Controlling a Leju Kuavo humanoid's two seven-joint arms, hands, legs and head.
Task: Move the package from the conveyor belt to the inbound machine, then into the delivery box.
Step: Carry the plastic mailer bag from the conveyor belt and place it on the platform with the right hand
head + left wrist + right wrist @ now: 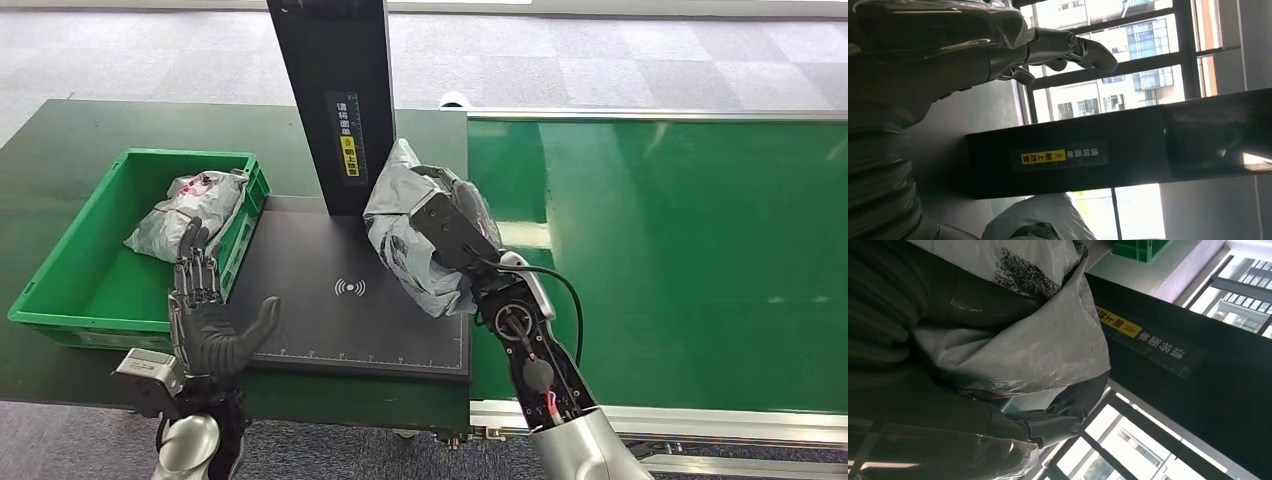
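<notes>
Grey package (405, 235), black speckles; green conveyor belt (690, 250); green delivery box (90, 270); black inbound machine (330, 300), yellow label (350, 158).

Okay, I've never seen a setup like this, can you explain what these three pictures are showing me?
A humanoid robot is sorting parcels. The wide picture is its own view looking down; the two dark, tilted ones come from cameras at its wrists. Its right hand grips a grey plastic package over the black scanning plate of the inbound machine, whose upright post carries a yellow label. The green conveyor belt lies to the right. On the left, a green delivery box already contains another bagged package. The left hand holds nothing, fingers spread, near the box.
</notes>
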